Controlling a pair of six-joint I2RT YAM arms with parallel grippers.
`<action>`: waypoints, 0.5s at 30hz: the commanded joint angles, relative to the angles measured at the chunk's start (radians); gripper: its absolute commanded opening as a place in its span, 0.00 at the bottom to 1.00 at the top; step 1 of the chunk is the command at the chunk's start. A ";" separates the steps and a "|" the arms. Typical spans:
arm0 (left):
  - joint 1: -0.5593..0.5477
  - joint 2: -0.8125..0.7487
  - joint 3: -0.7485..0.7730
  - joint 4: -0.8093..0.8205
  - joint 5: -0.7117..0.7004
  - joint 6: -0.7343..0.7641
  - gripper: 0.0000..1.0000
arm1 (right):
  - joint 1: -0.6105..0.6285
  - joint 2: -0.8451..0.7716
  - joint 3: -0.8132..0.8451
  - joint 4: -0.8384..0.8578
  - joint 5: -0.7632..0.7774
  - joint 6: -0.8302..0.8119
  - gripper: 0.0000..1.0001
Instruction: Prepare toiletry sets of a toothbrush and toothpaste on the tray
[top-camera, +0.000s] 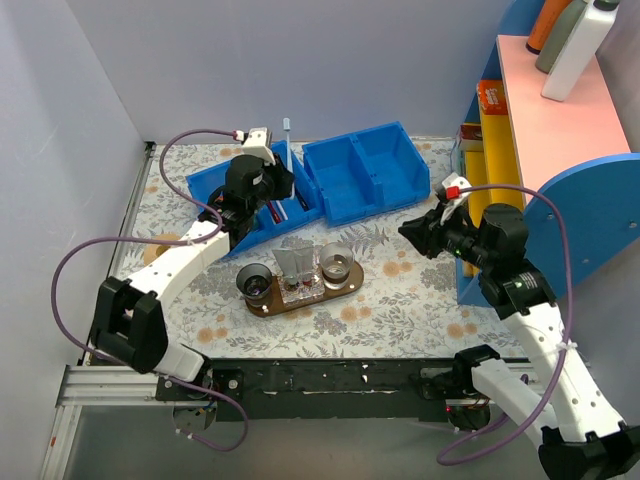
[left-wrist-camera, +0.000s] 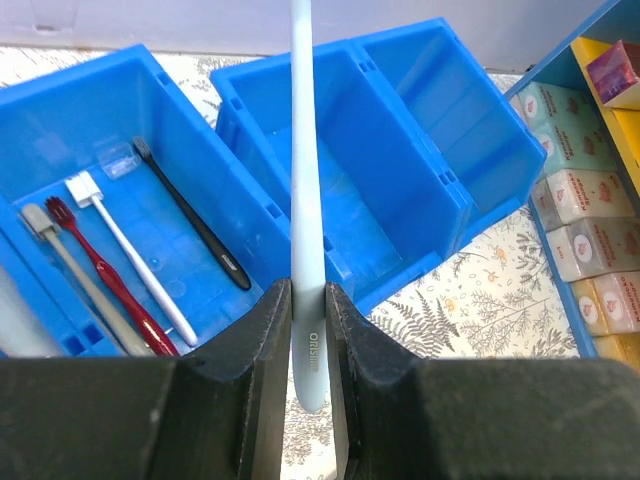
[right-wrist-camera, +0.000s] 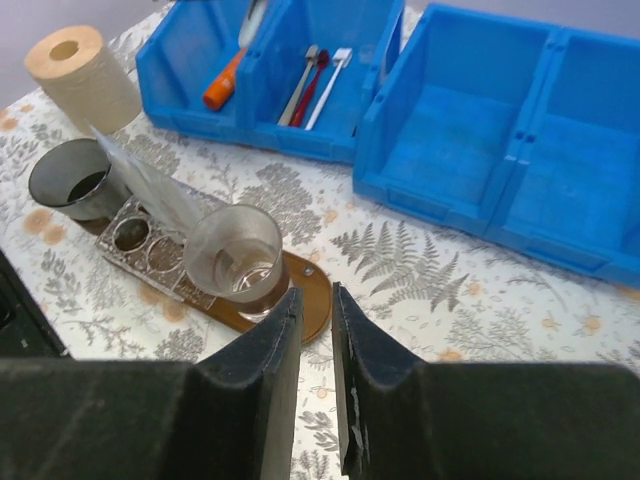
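Observation:
My left gripper (left-wrist-camera: 309, 300) is shut on the handle end of a slim pale-blue toothbrush (left-wrist-camera: 304, 150), which stands up from the jaws above the blue bins. From above, the toothbrush (top-camera: 287, 140) rises over the left bin, with the left gripper (top-camera: 280, 178) under it. The dark wooden tray (top-camera: 352, 281) lies mid-table with two glass cups and a clear holder. A pale toothpaste tube (right-wrist-camera: 150, 180) leans in that holder. My right gripper (right-wrist-camera: 317, 295) hovers just right of the tray (right-wrist-camera: 315, 290), jaws a narrow gap apart with nothing between them.
The left blue bin (left-wrist-camera: 60, 110) holds dark, white, red and grey toothbrushes; an orange tube (right-wrist-camera: 222, 82) lies in its other compartment. The right blue bin (top-camera: 365, 170) stands beside it. A paper roll (right-wrist-camera: 80, 70) stands near the tray. A shelf with boxes (left-wrist-camera: 580, 200) stands at the right.

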 joint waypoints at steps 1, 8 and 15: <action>-0.004 -0.122 -0.042 0.036 -0.006 0.110 0.00 | 0.015 0.045 0.034 0.038 -0.097 0.045 0.25; -0.006 -0.242 -0.165 0.107 0.030 0.155 0.00 | 0.063 0.109 0.083 0.139 -0.057 0.160 0.44; -0.012 -0.351 -0.277 0.206 0.162 0.180 0.00 | 0.202 0.299 0.295 0.129 0.035 0.223 0.49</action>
